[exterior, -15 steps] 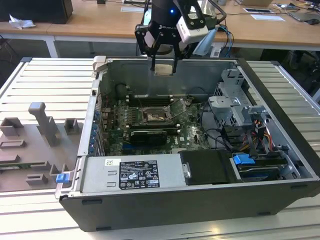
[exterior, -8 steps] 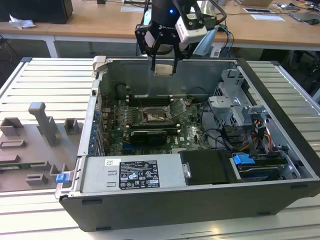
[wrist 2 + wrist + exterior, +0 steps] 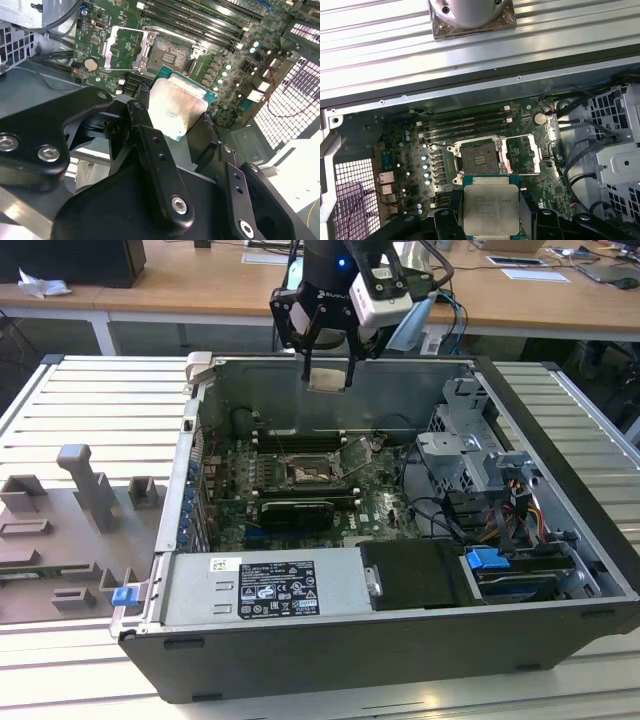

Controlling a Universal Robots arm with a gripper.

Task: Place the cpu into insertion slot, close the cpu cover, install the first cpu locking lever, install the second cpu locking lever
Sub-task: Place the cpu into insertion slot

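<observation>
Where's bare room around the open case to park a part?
Ribbed table at the exterior view's right of the case, and the strip along its front wall. Crowded: fixture tray at that view's left, cables by the drive cage.

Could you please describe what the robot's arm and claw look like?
The claw is black, with jointed link bars fastened by silver screws. The black wrist above carries a blue light, a white box and dark cables.

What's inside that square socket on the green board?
Nothing yet: the insertion slot shows a bare dark floor, cpu cover swung open. The cpu, gripped by the pincer, hangs apart, hiding nothing.
</observation>
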